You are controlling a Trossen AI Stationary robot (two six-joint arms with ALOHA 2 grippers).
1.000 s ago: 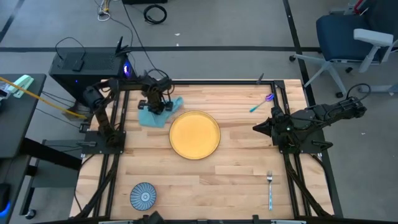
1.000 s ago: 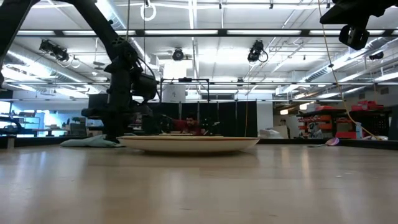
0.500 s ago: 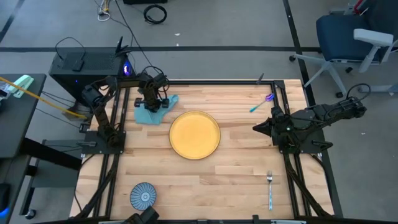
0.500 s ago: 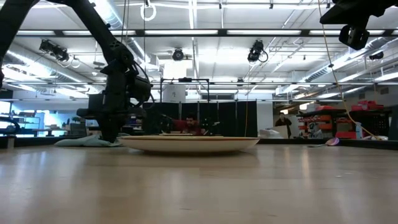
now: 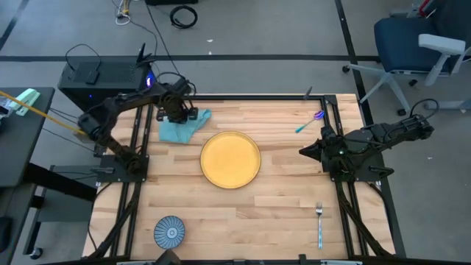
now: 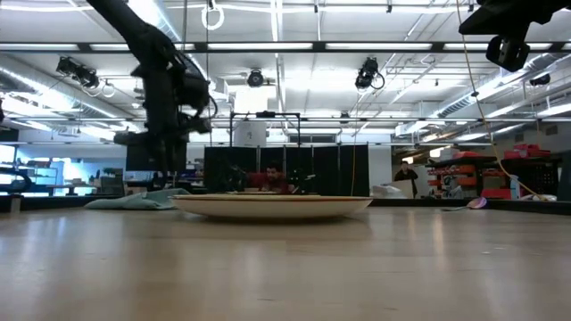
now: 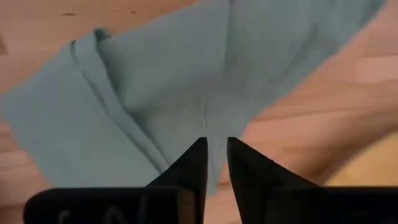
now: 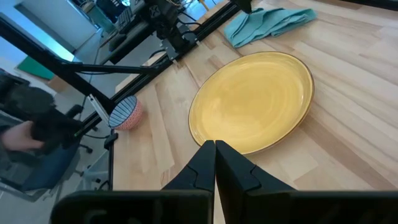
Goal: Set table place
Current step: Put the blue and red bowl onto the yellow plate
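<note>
A teal napkin [image 5: 184, 129] lies crumpled and partly folded on the table [image 5: 280, 199] at the far left, beside a yellow plate [image 5: 230, 159]. My left gripper [image 5: 176, 112] hangs above the napkin [image 7: 186, 81], pointing down. Its fingers are open by a narrow gap with nothing between them. The low view shows this gripper [image 6: 166, 174] clear of the cloth [image 6: 134, 201]. My right gripper [image 5: 303, 152] waits shut at the right, raised and pointing toward the plate [image 8: 252, 102].
A blue patterned bowl [image 5: 170, 231] stands near the front left corner. A fork [image 5: 319, 224] lies at the front right, and a purple-and-blue spoon [image 5: 309, 122] at the far right. Bare wood lies around the plate and in front of it.
My left gripper was down on the napkin and has shifted it a little toward the table's far left. It has then risen straight off the cloth. The napkin stays on the table, bunched a little more.
</note>
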